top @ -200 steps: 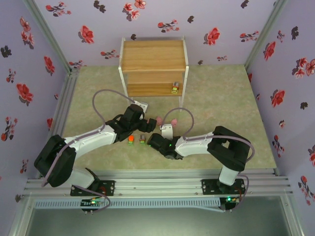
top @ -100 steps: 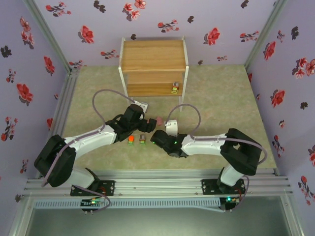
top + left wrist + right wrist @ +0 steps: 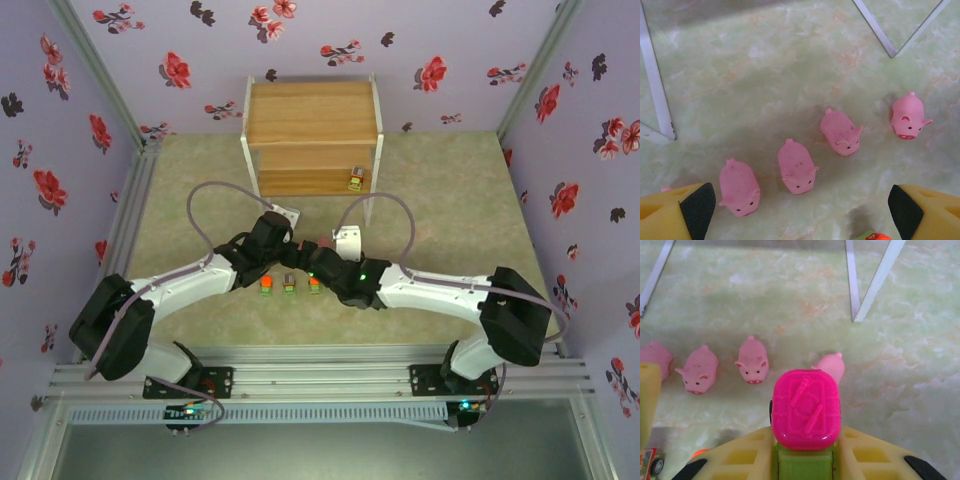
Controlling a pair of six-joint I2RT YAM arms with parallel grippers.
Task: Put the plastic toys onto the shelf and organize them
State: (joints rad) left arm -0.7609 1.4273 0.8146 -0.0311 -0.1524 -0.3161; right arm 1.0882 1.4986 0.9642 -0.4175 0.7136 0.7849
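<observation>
A blocky toy (image 3: pixel 806 409) with a bright pink top and a green base sits clamped between the yellow fingers (image 3: pixel 875 455) of the right gripper (image 3: pixel 806 452). Its jaws are closed tight on the green base, and the pink top faces the wrist camera. The toy is held above the counter (image 3: pixel 450 200), in front of the shelf's thin white legs (image 3: pixel 879 280).

Just beyond the held toy a row of pink pigs stands on the counter. The nearest pig (image 3: pixel 831 366) is partly hidden behind the pink top. Three more pigs (image 3: pixel 753 360) trail off toward the picture's left edge, where a yellow finger of the other arm pokes in.

The left gripper (image 3: pixel 799 214) hovers low over the same row with its jaws wide apart and nothing between them. Four pigs (image 3: pixel 797 167) lie in a slanting line ahead of its black pads (image 3: pixel 696 207). The nearest-left pig (image 3: pixel 740 187) is just beside one pad, though I cannot tell if they touch. The farthest pig (image 3: pixel 907 117) is well up toward the white shelf leg (image 3: pixel 880 30). An orange-topped toy (image 3: pixel 875 236) peeks in at the bottom edge.

From above, both arms meet at the middle of the counter, close to each other and short of the shelf (image 3: pixel 312 125). Three small blocky toys (image 3: pixel 290 286) stand in a line on the counter just on the near side of the grippers. One more small toy (image 3: pixel 355 180) is on the shelf's lower tier, toward its right end. The top tier is bare wood.
</observation>
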